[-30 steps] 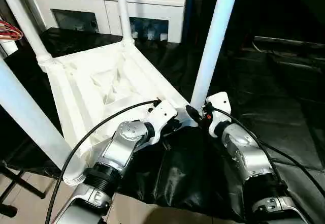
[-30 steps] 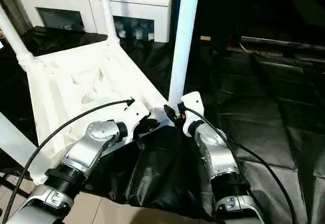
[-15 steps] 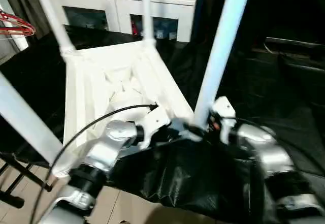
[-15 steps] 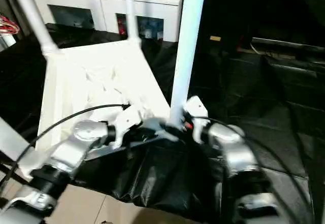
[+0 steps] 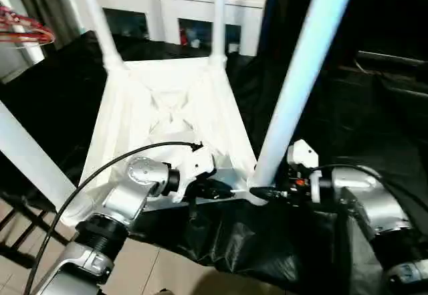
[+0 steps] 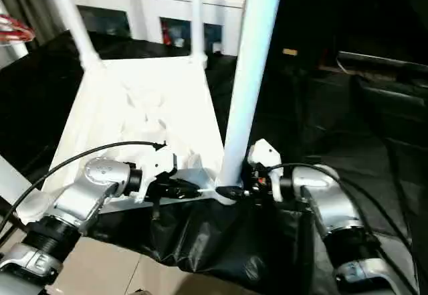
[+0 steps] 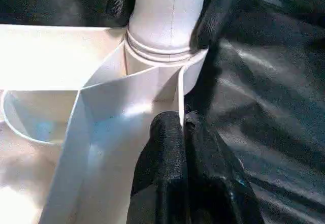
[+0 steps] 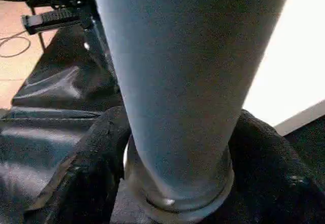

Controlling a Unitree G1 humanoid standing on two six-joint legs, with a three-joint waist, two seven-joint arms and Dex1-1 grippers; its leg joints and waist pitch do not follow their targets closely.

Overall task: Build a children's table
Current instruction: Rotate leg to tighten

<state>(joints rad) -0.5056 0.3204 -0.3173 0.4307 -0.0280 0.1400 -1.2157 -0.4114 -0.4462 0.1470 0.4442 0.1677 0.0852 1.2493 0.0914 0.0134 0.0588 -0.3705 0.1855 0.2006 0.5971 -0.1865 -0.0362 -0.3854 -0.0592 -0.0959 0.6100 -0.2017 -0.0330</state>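
The children's table lies upside down, its white tabletop point(image 5: 167, 108) showing the ribbed underside. Four white legs stand up from the corner sockets: two far ones point(image 5: 100, 21) point(image 5: 217, 14), one at the near left point(image 5: 27, 154) and one at the near right point(image 5: 301, 81). My left gripper point(image 5: 217, 189) is shut on the tabletop's near rim point(image 7: 177, 97), just beside the near right socket. My right gripper point(image 5: 264, 193) is shut on the base of the near right leg point(image 8: 177, 82), one black finger point(image 8: 96, 158) on each side of it.
A white glass-doored cabinet point(image 5: 174, 14) stands behind the table. Black sheeting point(image 5: 267, 241) covers the surface under the table and hangs over its near edge. Dark padded mats point(image 5: 374, 108) lie to the right. A red wire object point(image 5: 27, 34) and a black stand point(image 5: 13, 241) are at the left.
The whole picture has shifted, so the camera moved. My right forearm now reaches in from the side rather than from below. Both grippers stay at the same near right corner.
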